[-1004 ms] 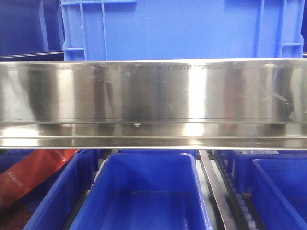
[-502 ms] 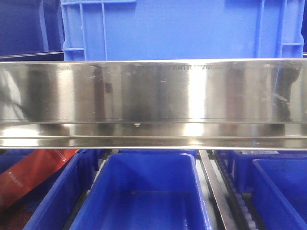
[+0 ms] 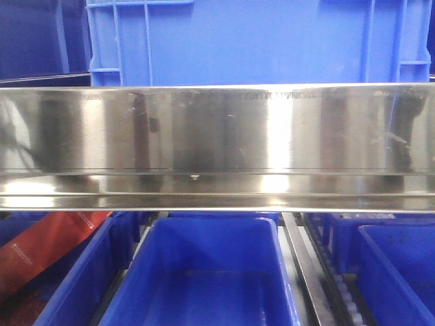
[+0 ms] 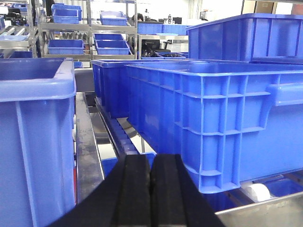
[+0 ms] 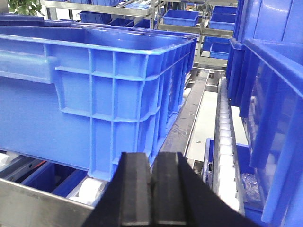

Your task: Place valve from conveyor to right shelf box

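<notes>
- The valve doesn't show in any view, so I judge the step in hand is locating it before any reach.
- My left pincer (image 4: 150, 189) has its black pads pressed together on nothing; the right pincer (image 5: 151, 189) likewise.
- From the left wrist, a big blue crate (image 4: 222, 118) sits at 2 o'clock; from the right wrist, another crate (image 5: 90, 90) at 10 o'clock.
- The front view gives me a big light-blue crate above a steel shelf rail (image 3: 217, 142), with blue bins and a red package below.
- I'd turn toward the belt, then part one pincer's pads before descending.

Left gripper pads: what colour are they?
Black; the left gripper pads show best in the left wrist view, pressed together.
</notes>
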Controlling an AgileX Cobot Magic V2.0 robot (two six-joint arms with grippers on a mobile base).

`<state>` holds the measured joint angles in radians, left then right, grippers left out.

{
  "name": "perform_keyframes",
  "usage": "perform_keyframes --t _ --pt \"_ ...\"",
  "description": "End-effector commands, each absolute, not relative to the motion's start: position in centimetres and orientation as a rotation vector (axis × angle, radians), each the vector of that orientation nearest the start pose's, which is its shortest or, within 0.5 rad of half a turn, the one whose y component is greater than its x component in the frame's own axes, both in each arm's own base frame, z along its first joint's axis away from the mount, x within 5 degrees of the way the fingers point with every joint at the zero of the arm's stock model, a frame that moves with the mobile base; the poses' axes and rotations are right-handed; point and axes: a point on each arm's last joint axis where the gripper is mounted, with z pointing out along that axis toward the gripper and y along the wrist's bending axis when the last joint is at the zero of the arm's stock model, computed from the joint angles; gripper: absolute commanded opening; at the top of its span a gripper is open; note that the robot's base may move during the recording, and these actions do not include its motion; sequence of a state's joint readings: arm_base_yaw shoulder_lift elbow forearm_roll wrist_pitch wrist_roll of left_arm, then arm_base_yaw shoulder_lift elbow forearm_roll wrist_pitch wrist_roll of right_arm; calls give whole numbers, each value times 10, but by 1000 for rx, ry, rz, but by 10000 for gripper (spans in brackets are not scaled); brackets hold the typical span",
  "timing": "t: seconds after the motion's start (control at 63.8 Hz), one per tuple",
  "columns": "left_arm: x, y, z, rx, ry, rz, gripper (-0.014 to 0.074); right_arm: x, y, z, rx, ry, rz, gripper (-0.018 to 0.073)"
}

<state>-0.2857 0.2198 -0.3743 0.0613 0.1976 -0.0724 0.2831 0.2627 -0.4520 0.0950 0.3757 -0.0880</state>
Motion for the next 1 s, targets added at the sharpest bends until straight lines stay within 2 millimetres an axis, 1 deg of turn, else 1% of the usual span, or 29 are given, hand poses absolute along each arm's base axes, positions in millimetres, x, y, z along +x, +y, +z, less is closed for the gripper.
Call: perform_keyframes --t 0.0,0.094,0.173,0.282,0.392,0.471,0.518,0.565,0.988 --pt "59 -14 306 150 1499 -213 -111 59 20 316 -266 1624 223 -162" --pt "57 -8 298 84 1483 -144 -111 59 20 316 -266 1624 223 -162" --pt "54 -4 286 29 1475 -84 -111 59 20 316 -266 1624 223 -162" --pt "52 1 264 -31 1466 -17 -111 59 20 316 -266 1624 223 -162" --pt "52 3 235 -63 1464 20 -111 59 20 316 -266 1624 223 -162" --pt "56 3 212 -66 1500 21 -111 59 20 316 -266 1624 223 -162" --pt "56 3 216 -62 1453 20 -111 59 20 316 -266 1624 223 -162" --pt "56 3 210 -68 1517 22 -111 59 20 316 -266 1624 223 -162" --pt "56 3 214 -64 1477 20 -111 59 20 316 -266 1624 223 -162"
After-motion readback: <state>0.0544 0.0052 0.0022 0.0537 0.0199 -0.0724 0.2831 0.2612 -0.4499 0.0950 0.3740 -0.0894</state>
